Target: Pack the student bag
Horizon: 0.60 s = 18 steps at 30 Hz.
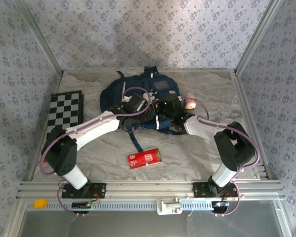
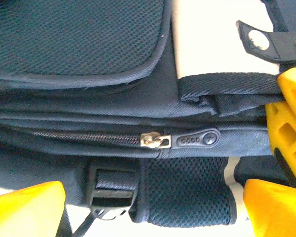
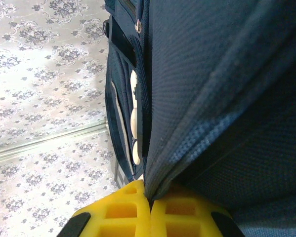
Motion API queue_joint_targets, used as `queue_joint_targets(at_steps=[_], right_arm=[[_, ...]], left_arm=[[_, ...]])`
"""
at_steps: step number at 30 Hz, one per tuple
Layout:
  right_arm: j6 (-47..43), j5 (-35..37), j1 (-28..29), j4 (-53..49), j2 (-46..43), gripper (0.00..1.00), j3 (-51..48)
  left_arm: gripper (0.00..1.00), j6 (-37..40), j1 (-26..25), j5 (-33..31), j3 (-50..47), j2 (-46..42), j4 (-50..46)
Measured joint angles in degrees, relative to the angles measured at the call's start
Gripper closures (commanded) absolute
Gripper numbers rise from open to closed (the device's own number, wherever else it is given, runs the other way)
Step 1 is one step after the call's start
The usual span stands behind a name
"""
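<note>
Two hands busy at one student bag (image 1: 138,89), lying mid-way across a pale, marbled counter (image 1: 202,148) and hemmed on three sides by blue-grey flowered wallpaper (image 1: 152,29). Left hand (image 1: 136,105) spread wide, yellow fingers (image 2: 24,210) apart on either side of a zip, with its pull (image 2: 194,139) lying between them, clear of both. Right hand (image 3: 150,210) just right of the left one, pinched tight on a fold of the bag's navy fabric. Nearer than both hands and well apart from them, a red can (image 1: 144,158) on its side on bare counter. Far to the left of the left hand, a black-and-white chequered board (image 1: 64,112) flat by the wall's foot. Just beyond the right hand, beside the bag, a small pink-and-white thing (image 1: 190,102), too small to name. Along the near edge, a metal rail (image 1: 148,189).
</note>
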Motion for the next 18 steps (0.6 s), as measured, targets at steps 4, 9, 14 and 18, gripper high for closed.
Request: queue_joint_targets(at_steps=[4, 9, 14, 18], right_arm=[[1.0, 0.0, 0.2, 1.1, 0.5, 1.00, 0.0], [1.4, 0.0, 0.3, 1.8, 0.8, 1.00, 0.0], [1.4, 0.0, 0.3, 2.7, 1.4, 1.00, 0.0], [1.4, -0.2, 0.3, 2.8, 1.5, 1.00, 0.0]], left_arm=[[0.06, 0.7, 1.0, -0.2, 1.3, 3.7, 1.2], [0.06, 0.9, 2.3, -1.4, 1.9, 6.4, 1.8], [0.18, 0.8, 2.7, -3.3, 1.7, 6.3, 1.0], [0.26, 0.8, 4.1, -3.8, -1.6, 3.2, 1.1]])
